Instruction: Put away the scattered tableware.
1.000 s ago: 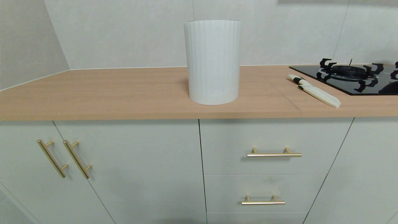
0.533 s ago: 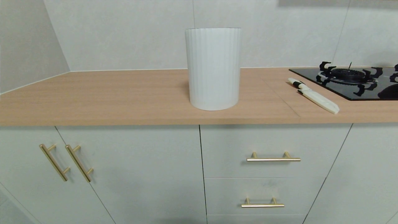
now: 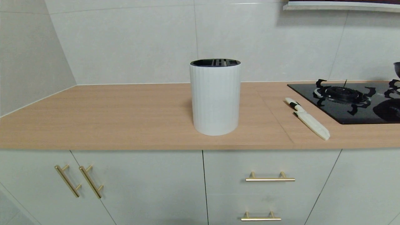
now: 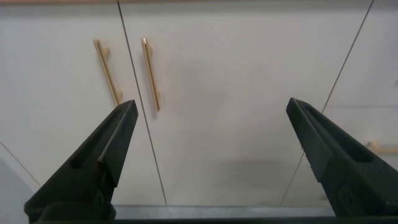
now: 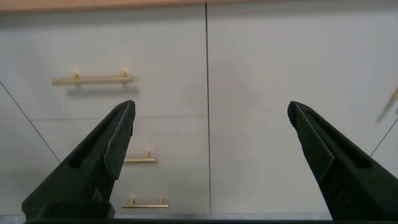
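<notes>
Head view: knife (image 3: 307,120) lies flat on countertop (image 3: 125,118) btwn slotted holder (image 3: 215,100) and hob (image 3: 343,103). I reckon it's light, stiff, slippery; take the handle end. Left gripper (image 4: 211,102), right gripper (image 5: 210,104): fingers spread wide, empty.

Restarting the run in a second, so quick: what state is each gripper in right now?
Left gripper: open, holding nothing.
Right gripper: open, holding nothing.

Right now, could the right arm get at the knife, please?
Probably yes, once raised: the right gripper, open, faces the drawer fronts below the countertop, where the knife lies unobstructed.
</notes>
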